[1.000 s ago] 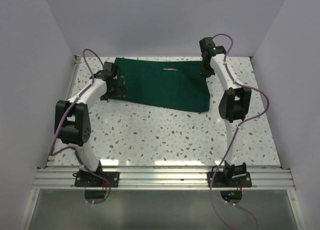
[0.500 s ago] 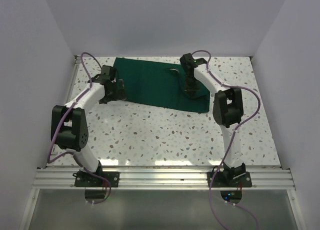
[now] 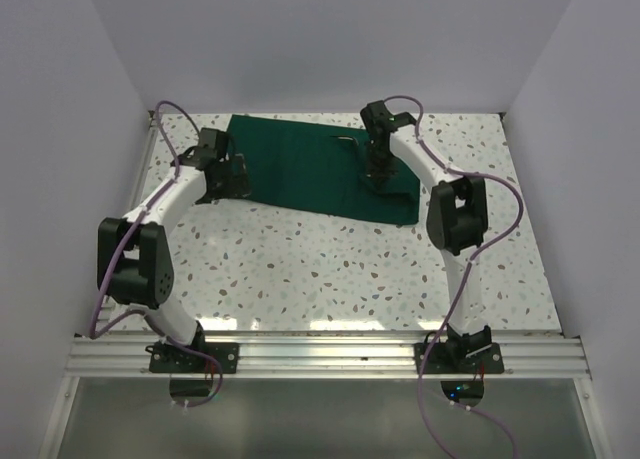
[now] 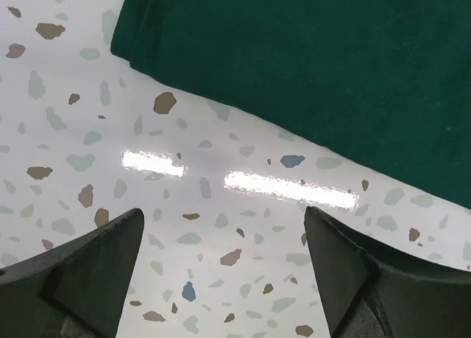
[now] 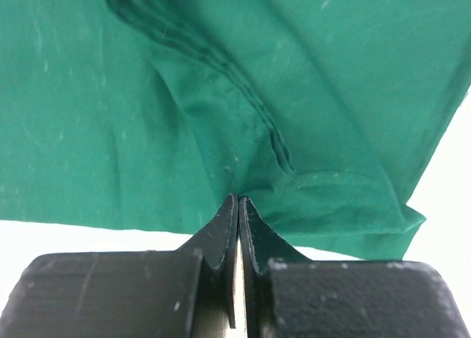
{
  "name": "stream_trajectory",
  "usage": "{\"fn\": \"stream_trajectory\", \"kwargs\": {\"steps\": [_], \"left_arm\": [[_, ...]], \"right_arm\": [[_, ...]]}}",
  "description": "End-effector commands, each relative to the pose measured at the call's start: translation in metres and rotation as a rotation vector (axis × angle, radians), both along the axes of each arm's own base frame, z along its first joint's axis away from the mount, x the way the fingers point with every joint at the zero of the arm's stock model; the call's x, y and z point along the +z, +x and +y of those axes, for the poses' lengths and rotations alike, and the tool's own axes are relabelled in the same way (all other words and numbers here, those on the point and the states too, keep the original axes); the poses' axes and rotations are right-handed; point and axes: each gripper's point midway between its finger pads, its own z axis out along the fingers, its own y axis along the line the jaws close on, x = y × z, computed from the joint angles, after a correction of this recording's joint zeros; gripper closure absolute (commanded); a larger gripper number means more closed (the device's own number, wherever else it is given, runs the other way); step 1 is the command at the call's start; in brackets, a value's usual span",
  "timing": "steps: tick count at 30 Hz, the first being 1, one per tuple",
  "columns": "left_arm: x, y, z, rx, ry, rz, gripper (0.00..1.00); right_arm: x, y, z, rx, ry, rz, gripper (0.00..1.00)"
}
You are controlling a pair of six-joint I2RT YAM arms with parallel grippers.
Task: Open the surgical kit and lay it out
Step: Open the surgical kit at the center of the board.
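Note:
The surgical kit's dark green cloth (image 3: 300,169) lies spread at the back of the table, and a thin pale sliver (image 3: 345,137) shows near its far edge. No tray is visible. My right gripper (image 3: 378,177) sits over the cloth's right part. In the right wrist view the right gripper (image 5: 239,199) is shut, pinching a raised fold of the cloth (image 5: 110,117). My left gripper (image 3: 233,179) hovers at the cloth's left edge. In the left wrist view the left gripper (image 4: 224,216) is open over bare table, with the cloth's edge (image 4: 331,73) just beyond its fingers.
The speckled table (image 3: 320,269) is boxed in by white walls on the left, right and back. An aluminium rail (image 3: 320,354) carrying both arm bases runs along the near edge. Purple cables loop off both arms.
The right arm swung left from the far right corner onto the cloth's right part, drawing the cloth's far right corner inward. The left gripper drifted slightly left and stayed open.

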Motion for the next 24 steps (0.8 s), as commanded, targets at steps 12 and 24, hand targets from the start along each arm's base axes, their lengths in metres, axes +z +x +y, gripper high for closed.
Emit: {"fn": "stream_trajectory", "kwargs": {"steps": [12,24], "left_arm": [[0.118,-0.009,0.01,0.126,-0.075,-0.307,0.05],[0.12,-0.088,0.012,0.234,-0.169,-0.296,0.0]], "right_arm": [[0.07,-0.252,0.034,0.339,0.234,0.081,1.0],[0.044,-0.38,-0.068,0.19,0.192,0.132,0.02]]}}
